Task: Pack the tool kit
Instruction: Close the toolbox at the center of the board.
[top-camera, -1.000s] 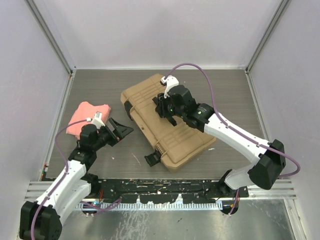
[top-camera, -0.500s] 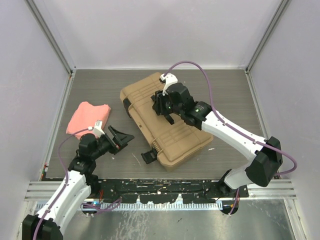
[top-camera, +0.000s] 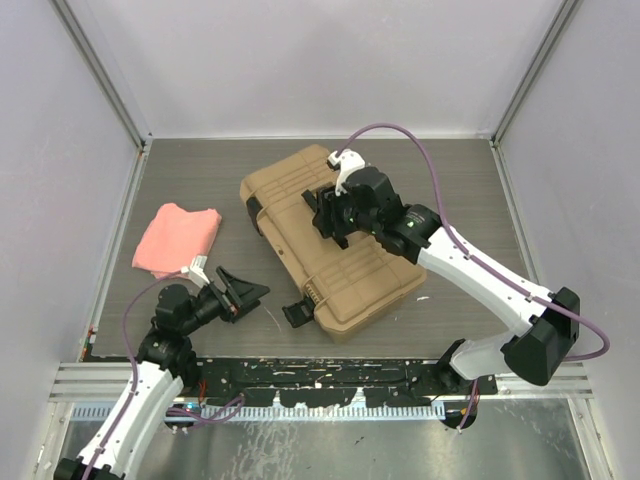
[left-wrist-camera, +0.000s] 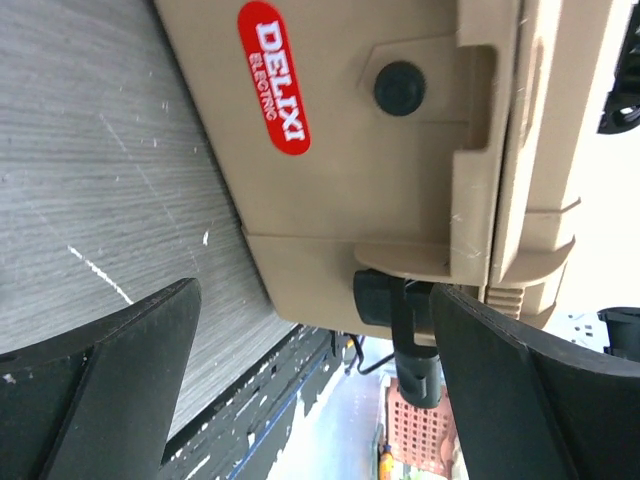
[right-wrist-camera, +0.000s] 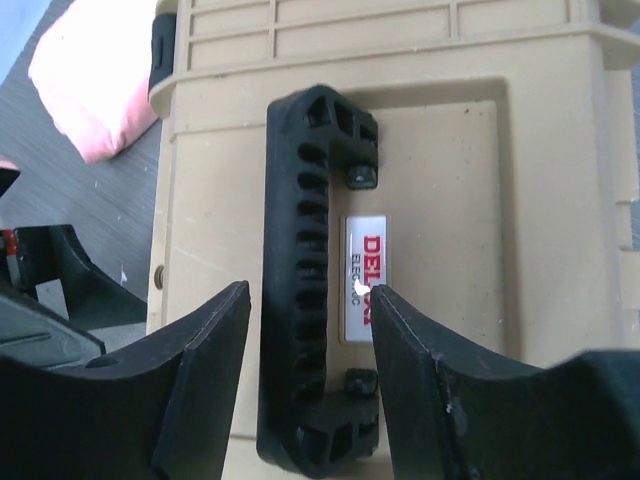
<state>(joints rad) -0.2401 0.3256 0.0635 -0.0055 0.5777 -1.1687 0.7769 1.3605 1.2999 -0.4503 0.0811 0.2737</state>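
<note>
Large tan ribbed hard-plastic case (top-camera: 365, 285) lying shut at table centre; packing looking nearly done. Right gripper (right-wrist-camera: 308, 292) hovering over black carry handle (right-wrist-camera: 305, 200), jaws parted astride it. Left gripper (top-camera: 248, 292) spread wide, empty, at case's 7 o'clock, facing black latch (top-camera: 296, 314) hanging loose. Latching likely remaining.

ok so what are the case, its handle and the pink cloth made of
Case: looks like hard tan plastic, matte, with moulded ribs and fine scuffs. Handle: probably black plastic, matte, with moulded ribbed pockets. Cloth: soft pink fabric, folded, with rounded puffy edges; the weave is too small to tell.
</note>
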